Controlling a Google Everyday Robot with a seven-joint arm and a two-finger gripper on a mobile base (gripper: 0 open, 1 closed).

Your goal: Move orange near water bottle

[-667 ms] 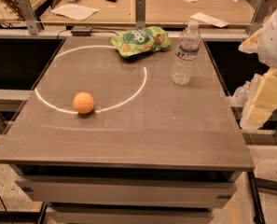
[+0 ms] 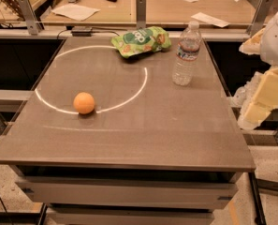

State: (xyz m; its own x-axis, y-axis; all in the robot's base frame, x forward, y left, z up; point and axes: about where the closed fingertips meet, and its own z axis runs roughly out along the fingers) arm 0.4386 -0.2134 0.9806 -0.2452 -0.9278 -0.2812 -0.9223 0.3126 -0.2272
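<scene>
orange (image 2: 84,102): sitting on the table (image 2: 143,139), far left of the gripper (image 2: 260,102)
water bottle (image 2: 186,54): standing upright, nearer the gripper, well apart from the orange
gripper: hanging beside the table's right edge; opening, cannot tell

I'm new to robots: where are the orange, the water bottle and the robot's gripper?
orange (image 2: 84,102): camera view, centre of the fruit.
water bottle (image 2: 186,52): camera view, its label band.
gripper (image 2: 261,101): camera view, cream body, beyond the table (image 2: 143,139)'s right edge.
</scene>
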